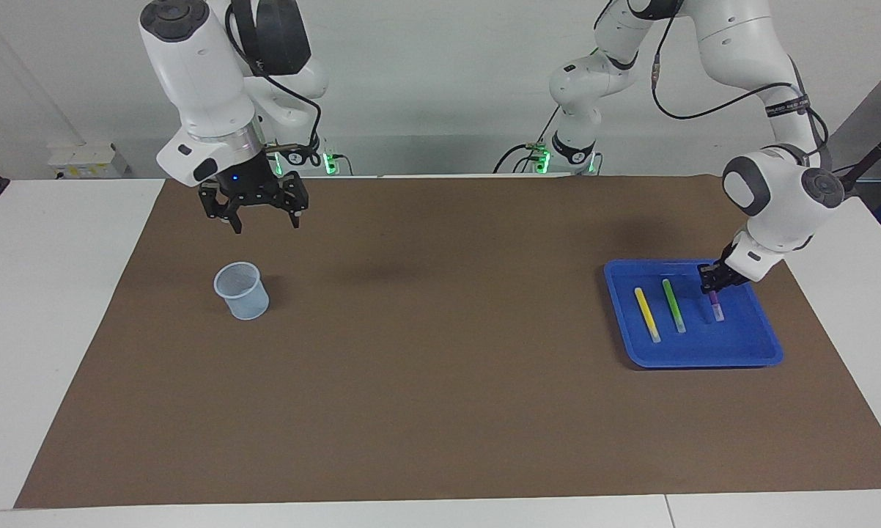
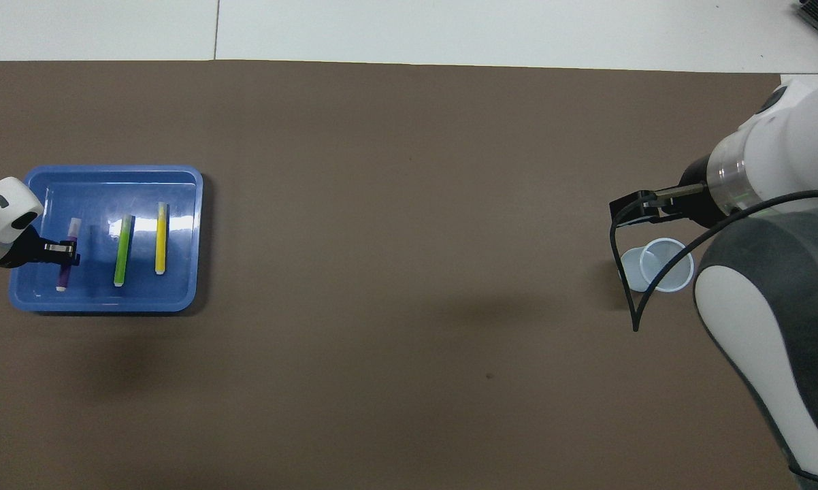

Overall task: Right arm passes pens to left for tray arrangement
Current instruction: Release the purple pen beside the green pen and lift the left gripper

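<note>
The blue tray (image 1: 693, 361) lies at the left arm's end of the table, also in the overhead view (image 2: 109, 305). In it lie the yellow pen (image 1: 646, 314) (image 2: 160, 238) and the green pen (image 1: 673, 305) (image 2: 122, 250), side by side. The purple pen (image 1: 717, 308) (image 2: 62, 275) lies beside the green one, low in the tray. My left gripper (image 1: 712, 284) (image 2: 65, 250) is down in the tray, shut on the purple pen near its middle. My right gripper (image 1: 264, 220) (image 2: 630, 207) hangs open and empty above the mat by the cup.
A small pale blue translucent cup (image 1: 242, 291) (image 2: 664, 264) stands upright on the brown mat (image 1: 440, 367) at the right arm's end. The white table shows around the mat's edges.
</note>
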`<control>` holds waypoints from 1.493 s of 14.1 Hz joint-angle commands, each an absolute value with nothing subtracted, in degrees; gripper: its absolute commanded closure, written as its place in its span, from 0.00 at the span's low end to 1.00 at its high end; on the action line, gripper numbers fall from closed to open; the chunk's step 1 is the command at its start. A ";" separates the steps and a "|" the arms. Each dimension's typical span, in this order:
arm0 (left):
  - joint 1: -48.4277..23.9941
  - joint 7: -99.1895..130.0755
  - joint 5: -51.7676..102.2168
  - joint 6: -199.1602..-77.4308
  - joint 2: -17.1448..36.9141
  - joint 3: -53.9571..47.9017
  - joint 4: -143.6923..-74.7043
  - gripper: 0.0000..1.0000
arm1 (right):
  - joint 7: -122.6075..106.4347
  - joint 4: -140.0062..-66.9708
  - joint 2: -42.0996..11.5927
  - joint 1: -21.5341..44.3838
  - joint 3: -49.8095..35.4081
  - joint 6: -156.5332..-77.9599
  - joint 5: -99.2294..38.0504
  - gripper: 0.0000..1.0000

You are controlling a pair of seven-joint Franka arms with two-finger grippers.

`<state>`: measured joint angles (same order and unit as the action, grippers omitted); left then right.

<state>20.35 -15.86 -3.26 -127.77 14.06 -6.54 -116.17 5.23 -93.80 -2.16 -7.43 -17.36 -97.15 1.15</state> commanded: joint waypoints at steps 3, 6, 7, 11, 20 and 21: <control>21.62 -16.35 -5.70 -133.93 15.47 -7.03 -118.56 1.00 | 4.83 -93.43 -2.64 -5.27 -12.84 -97.73 0.88 0.00; 21.36 -16.26 -6.85 -134.65 15.73 -7.03 -118.74 1.00 | 4.83 -93.87 -2.29 -5.19 -12.57 -97.48 0.97 0.00; 21.18 -16.26 -6.94 -134.74 15.73 -7.03 -118.74 1.00 | 4.92 -93.78 -2.29 -5.10 -12.48 -97.04 1.14 0.00; 21.01 -16.26 -7.03 -135.18 15.82 -7.03 -118.74 0.81 | 5.10 -95.61 -0.45 -4.14 -12.48 -95.36 1.14 0.00; 20.31 -15.91 -7.03 -132.20 15.91 -7.12 -115.32 0.00 | 4.57 -96.77 0.44 -2.11 -8.53 -95.62 0.97 0.00; 20.13 -15.82 -6.94 -130.71 15.82 -7.12 -114.18 0.00 | 4.57 -96.77 0.44 -2.11 -8.61 -95.71 0.88 0.00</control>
<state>20.68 -16.02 -5.82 -133.59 15.96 -7.19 -116.52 5.23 -94.92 -1.11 -2.77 -9.21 -95.56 1.13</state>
